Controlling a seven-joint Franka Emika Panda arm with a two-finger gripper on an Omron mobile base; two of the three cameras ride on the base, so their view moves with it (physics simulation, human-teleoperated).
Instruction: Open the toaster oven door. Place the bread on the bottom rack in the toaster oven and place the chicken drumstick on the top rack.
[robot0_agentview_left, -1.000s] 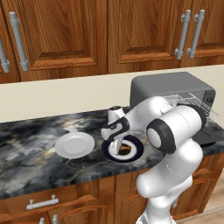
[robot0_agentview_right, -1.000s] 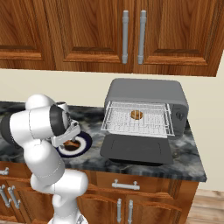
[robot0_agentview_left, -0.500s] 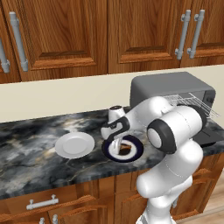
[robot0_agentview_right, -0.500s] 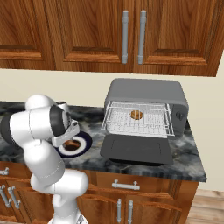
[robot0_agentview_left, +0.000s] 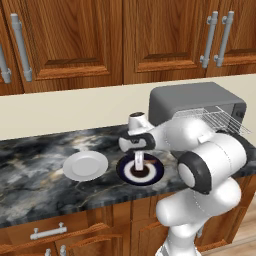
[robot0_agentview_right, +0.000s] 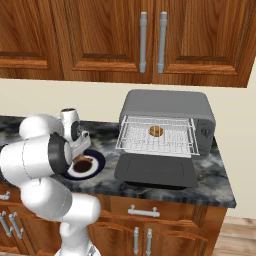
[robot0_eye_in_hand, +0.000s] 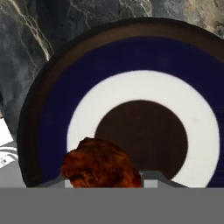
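Left base view: gripper (robot0_agentview_left: 138, 165) centre frame, over round navy-ringed plate (robot0_agentview_left: 140, 170); plain white plate (robot0_agentview_left: 85, 165) left.

Right base view: boxy grey toaster oven (robot0_agentview_right: 167, 116), door (robot0_agentview_right: 156, 170) flat open; round tan bread (robot0_agentview_right: 156, 131) on wire rack.

Hand view: lumpy brown chicken drumstick (robot0_eye_in_hand: 100, 166) pinched between fingers, bottom centre.

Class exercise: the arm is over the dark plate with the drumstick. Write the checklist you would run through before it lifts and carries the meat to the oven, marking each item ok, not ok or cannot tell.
1. Toaster oven door open and lying flat: ok.
2. Bread already on a rack inside the toaster oven: ok; which rack, cannot tell.
3. Gripper down over the dark plate: ok.
4. Chicken drumstick between the fingertips: ok.
5. Grip firm enough to lift: cannot tell.
6. White plate out of the carry path: ok.
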